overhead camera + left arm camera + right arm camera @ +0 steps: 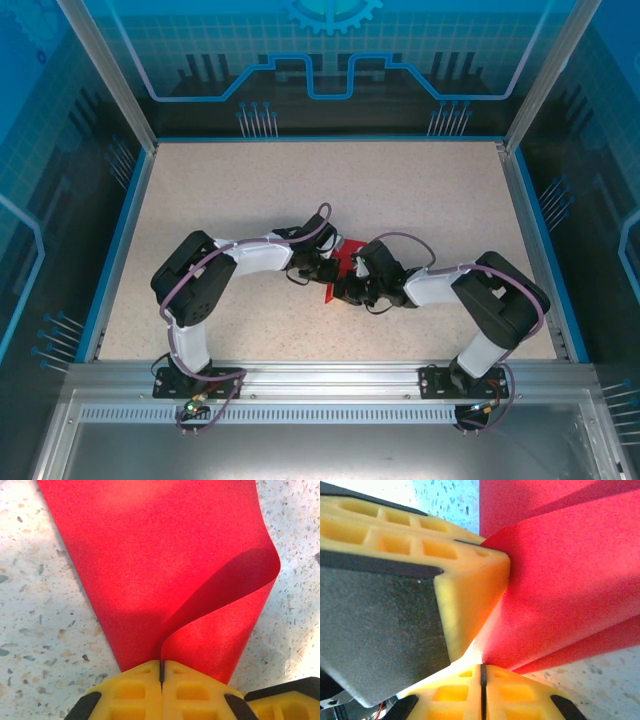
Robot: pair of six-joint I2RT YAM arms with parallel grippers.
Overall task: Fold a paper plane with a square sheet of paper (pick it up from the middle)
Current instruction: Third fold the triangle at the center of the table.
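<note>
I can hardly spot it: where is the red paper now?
In the top view the red paper sits near the middle of the table, pinched by the left gripper and the right gripper.

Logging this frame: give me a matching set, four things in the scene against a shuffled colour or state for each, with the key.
Things:
1. square sheet of paper
2. table
3. left gripper
4. metal rail

Colour or state:
A. silver-grey, along the near edge
B. bright red, one flap curling up
C. shut, pinching the sheet
D. speckled beige

Pairs: 1-B, 2-D, 3-C, 4-A
</note>
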